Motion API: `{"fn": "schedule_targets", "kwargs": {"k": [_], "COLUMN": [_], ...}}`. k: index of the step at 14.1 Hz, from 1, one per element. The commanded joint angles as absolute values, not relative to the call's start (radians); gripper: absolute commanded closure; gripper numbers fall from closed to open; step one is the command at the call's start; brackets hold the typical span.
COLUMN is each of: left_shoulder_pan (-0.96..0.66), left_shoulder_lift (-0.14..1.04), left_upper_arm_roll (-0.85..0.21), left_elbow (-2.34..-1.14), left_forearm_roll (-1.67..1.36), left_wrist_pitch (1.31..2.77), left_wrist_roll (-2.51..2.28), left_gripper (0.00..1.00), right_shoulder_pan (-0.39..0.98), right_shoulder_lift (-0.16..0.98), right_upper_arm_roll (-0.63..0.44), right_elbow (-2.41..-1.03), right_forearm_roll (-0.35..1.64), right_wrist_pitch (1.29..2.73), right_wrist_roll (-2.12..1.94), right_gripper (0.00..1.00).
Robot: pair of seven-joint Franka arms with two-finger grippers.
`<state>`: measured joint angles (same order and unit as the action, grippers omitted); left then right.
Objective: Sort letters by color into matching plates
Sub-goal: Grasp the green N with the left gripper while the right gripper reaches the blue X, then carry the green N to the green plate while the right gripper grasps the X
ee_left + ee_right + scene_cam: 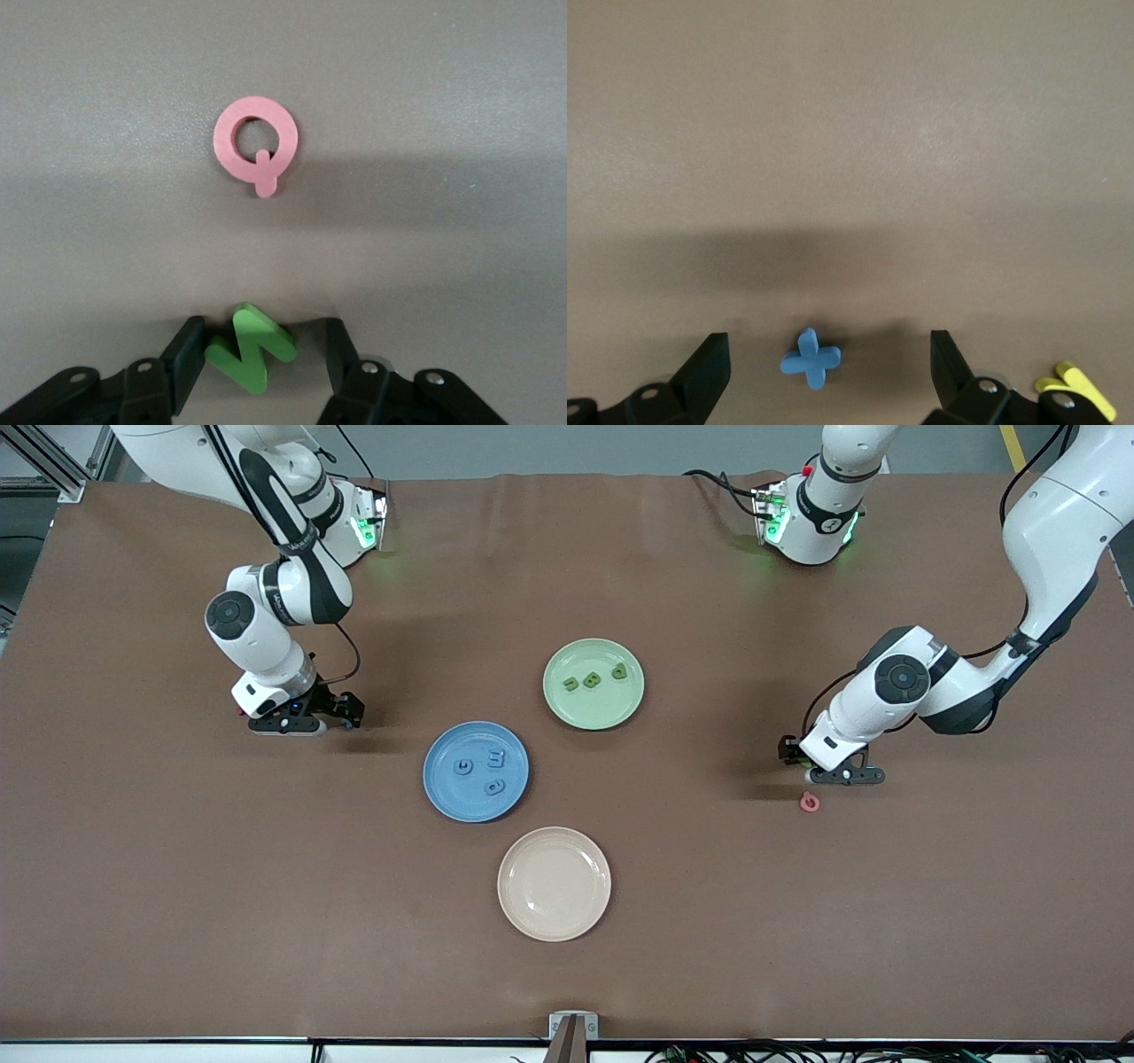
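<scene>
The pale green plate [593, 713] holds three green letters [592, 680]. Nearer the front camera, the blue plate [476, 808] holds three blue letters [483, 771]. My left gripper [261, 341] is low at the table toward the left arm's end, open around a green zigzag letter [251, 350]. One finger [186, 354] touches that letter and the other stands a little apart. My right gripper [828, 354] is down at the table toward the right arm's end, wide open around a blue X-shaped letter [811, 358] that lies flat between its fingers, touching neither.
A pink Q [256, 142] lies on the table by the left gripper [797, 757], slightly nearer the front camera. A yellow letter [1074, 386] lies beside one right finger. A beige plate [554, 883] sits nearest the front camera.
</scene>
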<state>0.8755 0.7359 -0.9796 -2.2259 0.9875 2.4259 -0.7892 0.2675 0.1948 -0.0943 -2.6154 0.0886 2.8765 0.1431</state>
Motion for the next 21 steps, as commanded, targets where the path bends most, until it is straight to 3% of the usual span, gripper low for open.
{"fn": "schedule_targets", "kwargs": {"k": [1,6,10,16,21], "left_shoulder_pan": [0.874,0.877,0.871,0.870,0.706], "left_shoulder_lift": [0.733,0.730,0.721,0.716,0.715], "left_upper_arm_roll": [-0.968,-0.968,-0.980,-1.132,-1.183], "left_elbow": [-2.233,-2.232,-2.229,-2.209,-2.132], "left_forearm_roll": [1.014,1.017,1.014,0.977,0.832], "left_wrist_pitch": [2.437,2.437,2.424,2.298,2.212], "left_wrist_roll": [-0.808,-0.811,-0.845,-1.004,-1.167], "left_gripper": [0.55,0.76,0.76,0.76,0.76], "right_shoulder_pan": [0.330,0.331,0.322,0.302,0.275], "right_shoulder_lift": [0.210,0.230,0.247,0.253,0.252], "right_upper_arm_roll": [-0.089,-0.091,-0.094,-0.094,-0.091], "right_elbow": [-2.622,-2.617,-2.615,-2.609,-2.609], "right_forearm_roll": [0.075,0.072,0.071,0.071,0.071], "right_wrist_pitch": [2.895,2.887,2.884,2.884,2.882], "right_wrist_roll": [0.247,0.238,0.224,0.192,0.155], "right_gripper": [0.00,0.00,0.00,0.00,0.02]}}
